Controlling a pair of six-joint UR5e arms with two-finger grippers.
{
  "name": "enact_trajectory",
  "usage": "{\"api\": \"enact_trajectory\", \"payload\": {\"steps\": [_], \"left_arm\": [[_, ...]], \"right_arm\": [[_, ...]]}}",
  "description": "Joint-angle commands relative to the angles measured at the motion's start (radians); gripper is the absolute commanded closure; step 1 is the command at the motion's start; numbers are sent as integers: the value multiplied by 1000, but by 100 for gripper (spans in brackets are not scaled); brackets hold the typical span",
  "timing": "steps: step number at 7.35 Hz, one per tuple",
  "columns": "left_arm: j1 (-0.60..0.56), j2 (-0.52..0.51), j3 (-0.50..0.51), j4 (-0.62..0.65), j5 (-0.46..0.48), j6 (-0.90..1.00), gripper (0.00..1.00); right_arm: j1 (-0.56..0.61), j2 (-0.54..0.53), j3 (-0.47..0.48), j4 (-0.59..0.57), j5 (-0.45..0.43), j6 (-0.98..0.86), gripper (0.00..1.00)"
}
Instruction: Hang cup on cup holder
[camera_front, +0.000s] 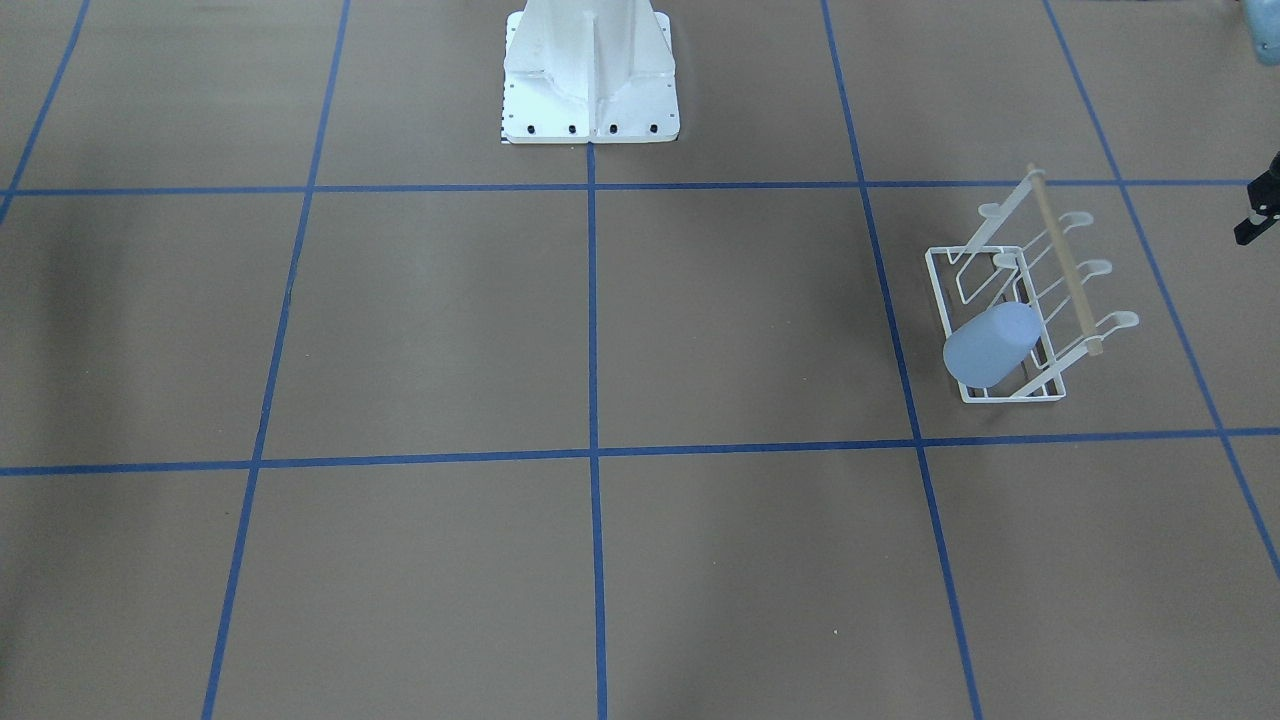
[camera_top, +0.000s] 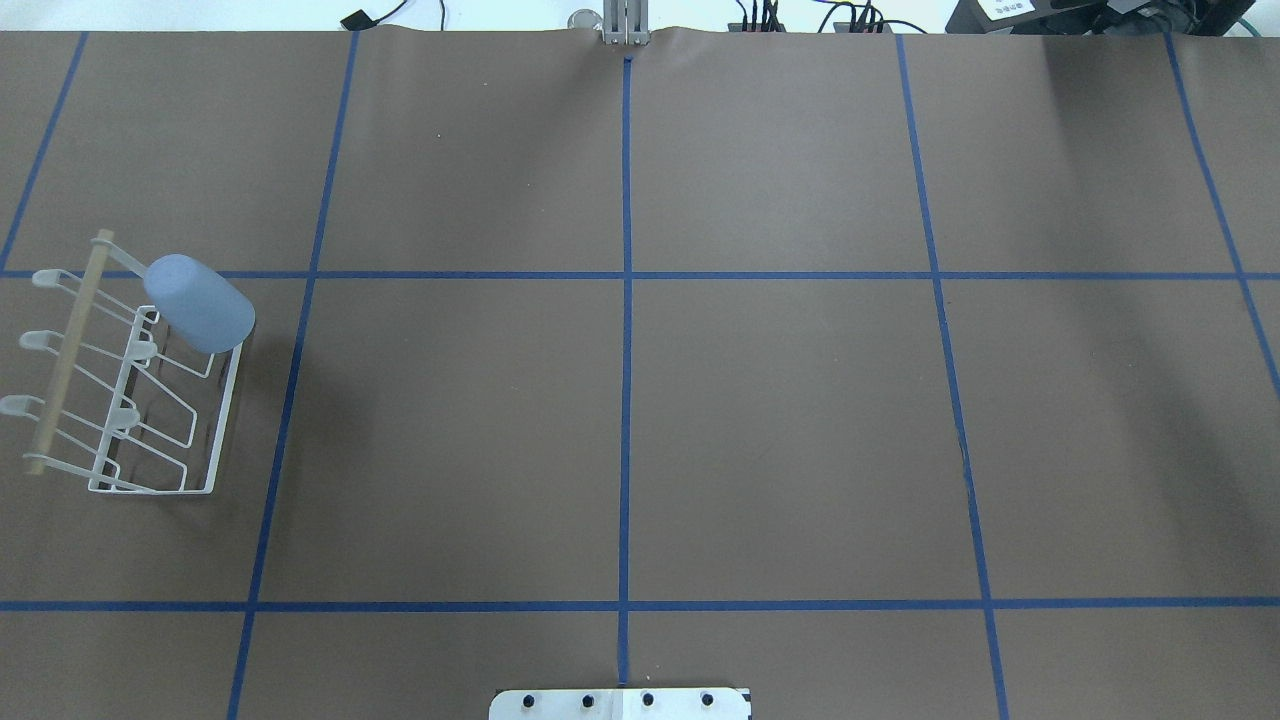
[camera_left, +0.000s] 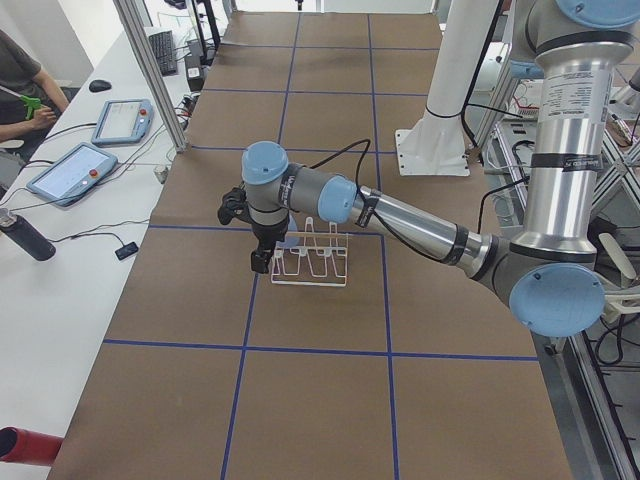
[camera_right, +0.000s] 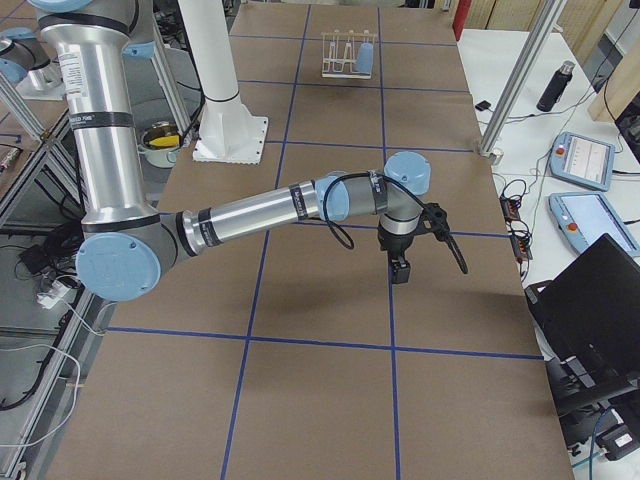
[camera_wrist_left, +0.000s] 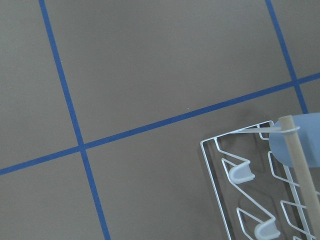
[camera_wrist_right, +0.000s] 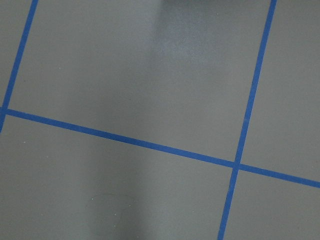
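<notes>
The pale blue cup (camera_front: 990, 345) sits upside down and tilted over a prong of the white wire cup holder (camera_front: 1040, 390), at the rack's end away from me. Both also show in the overhead view: the cup (camera_top: 200, 302) and the cup holder (camera_top: 225, 420). In the left wrist view the cup (camera_wrist_left: 305, 145) and the rack (camera_wrist_left: 210, 165) are at the lower right. My left gripper (camera_left: 262, 262) hangs close beside the rack. My right gripper (camera_right: 400, 268) hangs over bare table far from it. The left one is open; I cannot tell whether the right one is open or shut.
Brown table cover with a blue tape grid. My white base pedestal (camera_front: 590, 80) stands at the table's robot-side edge. A side bench holds tablets (camera_left: 75, 170) and a dark bottle (camera_left: 25, 238); a seated person (camera_left: 20, 90) is beside it.
</notes>
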Motion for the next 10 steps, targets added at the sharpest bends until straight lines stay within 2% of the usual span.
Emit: {"api": "enact_trajectory", "payload": {"steps": [1,10], "left_arm": [[1,20,-29,1,4,-2,2],[2,14,-26,1,11,3,2]], "right_arm": [[2,-6,4,2,43,-11,0],[-5,-19,31,6,29,-2,0]]}}
